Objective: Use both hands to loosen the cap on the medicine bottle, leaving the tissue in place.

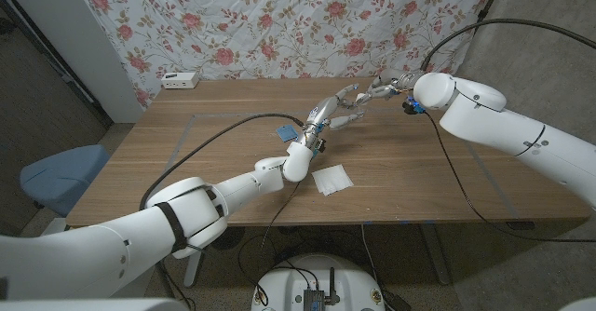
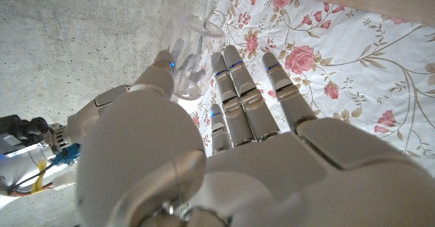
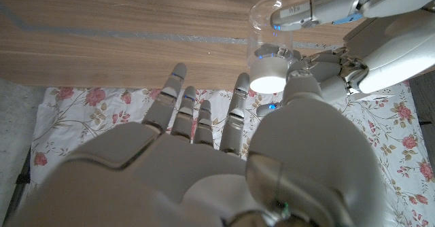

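A clear medicine bottle [image 3: 267, 47] with a white cap [image 3: 268, 79] is held in the air above the far middle of the table [image 1: 186, 167]. My left hand [image 1: 331, 114] grips its clear body [image 2: 194, 57] between the thumb and the fingers. My right hand [image 1: 380, 91] meets it from the other side. Its thumb and a finger [image 3: 239, 98] sit against the cap's two sides, and the other fingers are spread. The left hand's fingers [image 3: 306, 9] cross the bottle's body. A white tissue [image 1: 332, 179] lies flat on the table, nearer than the hands.
A small blue object [image 1: 287, 132] lies on the table just left of my left wrist. A white box [image 1: 180, 80] sits at the far left edge. A floral cloth [image 1: 279, 22] hangs behind the table, and a blue chair [image 1: 60, 176] stands to the left.
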`<state>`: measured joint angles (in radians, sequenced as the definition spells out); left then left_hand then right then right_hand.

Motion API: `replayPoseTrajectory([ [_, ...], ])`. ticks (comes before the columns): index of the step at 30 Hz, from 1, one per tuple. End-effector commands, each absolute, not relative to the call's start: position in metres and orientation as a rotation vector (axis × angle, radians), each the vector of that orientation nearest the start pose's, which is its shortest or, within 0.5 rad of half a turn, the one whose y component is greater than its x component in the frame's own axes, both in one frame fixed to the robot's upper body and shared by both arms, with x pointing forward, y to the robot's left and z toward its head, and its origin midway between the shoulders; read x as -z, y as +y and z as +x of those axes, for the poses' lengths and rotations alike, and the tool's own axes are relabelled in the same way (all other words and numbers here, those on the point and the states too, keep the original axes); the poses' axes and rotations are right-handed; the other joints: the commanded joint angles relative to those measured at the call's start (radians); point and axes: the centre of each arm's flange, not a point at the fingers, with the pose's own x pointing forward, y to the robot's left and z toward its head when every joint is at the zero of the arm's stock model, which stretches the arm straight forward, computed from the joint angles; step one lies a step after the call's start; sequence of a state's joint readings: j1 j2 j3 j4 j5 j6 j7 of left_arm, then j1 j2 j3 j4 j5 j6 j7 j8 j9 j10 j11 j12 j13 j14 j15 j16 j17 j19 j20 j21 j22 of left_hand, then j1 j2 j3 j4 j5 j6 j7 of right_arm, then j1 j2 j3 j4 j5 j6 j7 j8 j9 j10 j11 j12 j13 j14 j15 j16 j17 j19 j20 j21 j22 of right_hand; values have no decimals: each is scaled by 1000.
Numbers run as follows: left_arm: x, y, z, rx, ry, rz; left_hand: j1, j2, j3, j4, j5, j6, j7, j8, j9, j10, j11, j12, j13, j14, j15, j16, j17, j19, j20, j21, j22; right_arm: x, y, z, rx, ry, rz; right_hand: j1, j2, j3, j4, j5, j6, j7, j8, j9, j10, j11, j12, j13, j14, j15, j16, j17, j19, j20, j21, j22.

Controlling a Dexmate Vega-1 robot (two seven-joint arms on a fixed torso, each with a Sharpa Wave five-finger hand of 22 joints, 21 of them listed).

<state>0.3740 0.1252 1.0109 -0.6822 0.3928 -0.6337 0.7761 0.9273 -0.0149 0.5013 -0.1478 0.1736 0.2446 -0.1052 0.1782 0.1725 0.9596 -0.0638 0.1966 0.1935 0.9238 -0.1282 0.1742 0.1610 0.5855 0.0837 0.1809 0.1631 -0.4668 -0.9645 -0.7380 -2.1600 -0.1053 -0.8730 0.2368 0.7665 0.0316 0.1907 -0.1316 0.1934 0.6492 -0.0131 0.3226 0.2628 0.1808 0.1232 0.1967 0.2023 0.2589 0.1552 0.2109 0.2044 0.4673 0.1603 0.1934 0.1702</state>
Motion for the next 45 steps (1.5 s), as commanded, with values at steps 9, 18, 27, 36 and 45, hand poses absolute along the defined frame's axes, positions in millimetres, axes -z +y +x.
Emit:
replayPoseTrajectory([
  [9,8,14,649,150,-1167,749,8,12,4,0,7,10,-2,7,2,87,-85,6,2,5,-89,-2,1,-4,-8,3,3,-114,-216,546,-23,-290,-1225,34,12,14,-19,11,55,-19,30,10,24,-18,9,4,22,-18,11,2,18,-7,7,5],
  [18,8,14,651,149,-1160,750,10,14,5,-1,7,12,-2,7,2,89,-85,7,2,6,-90,-2,1,-5,-8,3,3,-114,-216,550,-15,-299,-1223,56,20,25,-26,11,93,-41,48,12,44,-32,14,4,35,-38,16,3,27,-13,10,5],
  [27,5,14,656,150,-1153,754,8,13,4,0,7,12,-3,7,2,87,-82,6,2,7,-89,-2,1,-6,-8,3,3,-116,-216,554,-15,-301,-1219,80,27,35,-33,13,117,-58,58,9,56,-41,15,3,43,-51,18,3,35,-22,11,5],
  [36,3,13,660,156,-1141,760,7,13,4,0,7,14,-3,7,2,88,-76,6,2,7,-90,-2,1,-7,-9,3,3,-117,-216,558,-25,-307,-1219,99,37,45,-36,14,122,-78,59,7,58,-53,13,3,46,-64,20,4,38,-25,11,4],
  [45,1,13,662,159,-1134,766,5,14,3,1,7,15,-2,7,2,88,-82,6,2,8,-89,-1,1,-9,-10,3,3,-118,-216,561,-36,-297,-1220,122,46,56,-39,12,110,-103,52,2,53,-63,9,3,39,-72,17,5,37,-22,9,4],
])
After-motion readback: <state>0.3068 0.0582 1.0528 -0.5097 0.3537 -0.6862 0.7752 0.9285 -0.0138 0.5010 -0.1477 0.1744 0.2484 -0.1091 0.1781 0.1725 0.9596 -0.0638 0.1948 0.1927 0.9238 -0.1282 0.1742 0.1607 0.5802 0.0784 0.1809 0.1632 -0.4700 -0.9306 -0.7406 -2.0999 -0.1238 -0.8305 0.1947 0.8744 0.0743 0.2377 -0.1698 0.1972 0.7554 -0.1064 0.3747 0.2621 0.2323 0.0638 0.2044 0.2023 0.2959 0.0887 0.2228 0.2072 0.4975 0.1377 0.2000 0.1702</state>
